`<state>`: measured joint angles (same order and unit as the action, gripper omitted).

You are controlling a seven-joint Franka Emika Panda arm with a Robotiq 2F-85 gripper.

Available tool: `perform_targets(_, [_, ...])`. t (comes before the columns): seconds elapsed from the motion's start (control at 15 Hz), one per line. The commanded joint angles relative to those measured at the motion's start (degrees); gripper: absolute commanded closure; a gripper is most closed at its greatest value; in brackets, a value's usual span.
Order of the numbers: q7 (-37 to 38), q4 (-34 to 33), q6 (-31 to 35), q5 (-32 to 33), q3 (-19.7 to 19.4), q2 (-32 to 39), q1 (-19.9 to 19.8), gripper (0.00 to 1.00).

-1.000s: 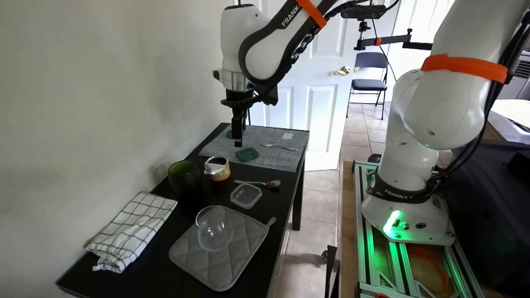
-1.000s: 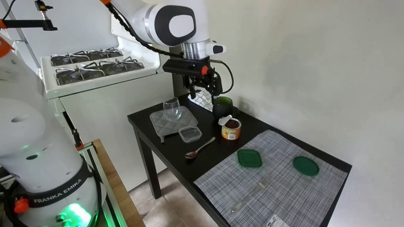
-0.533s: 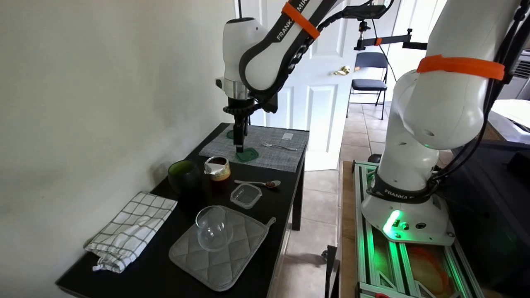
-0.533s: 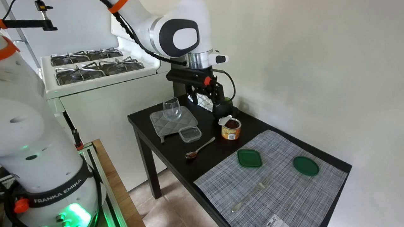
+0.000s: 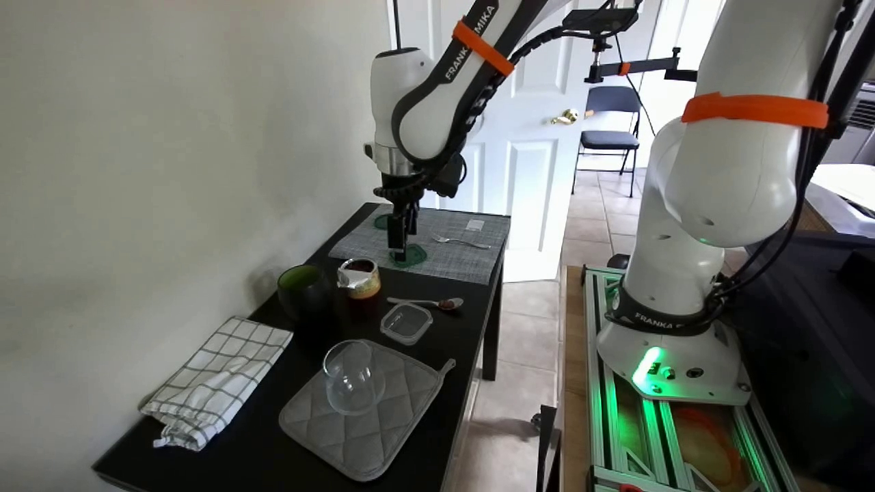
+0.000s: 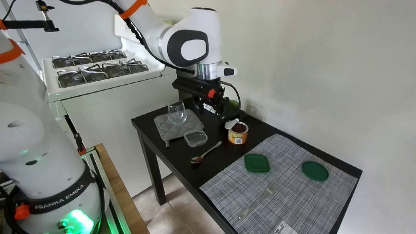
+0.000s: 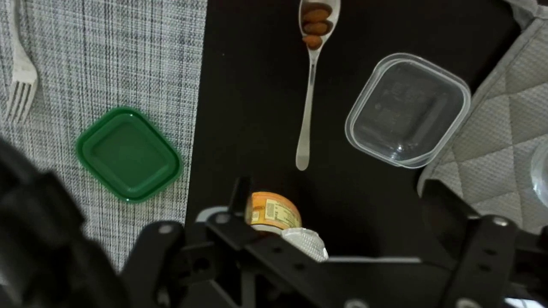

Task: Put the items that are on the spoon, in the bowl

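Note:
The spoon (image 7: 309, 102) lies on the black table, with three brown almond-like items (image 7: 317, 28) on its head in the wrist view. The spoon shows in both exterior views (image 5: 413, 301) (image 6: 212, 149). The bowl (image 6: 238, 136) is a small round orange-yellow, can-like vessel with a dark inside and a peeled foil flap. In the wrist view the bowl (image 7: 276, 209) is partly hidden behind one finger. My gripper (image 7: 338, 185) is open and empty, its fingers wide apart. In an exterior view the gripper (image 6: 212, 113) hangs above the table, in front of the mug.
A clear square container (image 7: 409, 111) lies beside the spoon. A dark mug (image 5: 303, 294) stands beside the bowl. A clear glass (image 5: 352, 376) stands on a grey pot holder (image 5: 389, 430). Green lids (image 6: 256, 163) and a fork (image 6: 258, 201) lie on the grey placemat (image 6: 227, 195).
My gripper has moved down toward the table and turned slightly; in an exterior view its two fingers now show more apart. The spoon, its items and the bowl have not moved.

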<state>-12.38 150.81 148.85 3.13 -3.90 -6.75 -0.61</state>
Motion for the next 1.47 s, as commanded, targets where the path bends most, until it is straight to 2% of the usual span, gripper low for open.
perform_targets(0.0, [1.26,-1.62,2.99,-4.98,-0.12,5.71,-0.33,0.0])
perform_targets(0.47, [0.28,-4.62,9.4,-11.47,0.96,15.46,-1.9,0.0])
perform_targets(1.2, [1.33,-9.78,8.55,-11.69,2.57,24.35,-5.11,0.01])
perform_targets(1.27, [1.38,-10.01,8.4,-11.69,2.65,24.75,-5.28,0.07])
perform_targets(1.4, [1.52,-10.36,8.15,-11.71,2.85,25.39,-5.59,0.29])
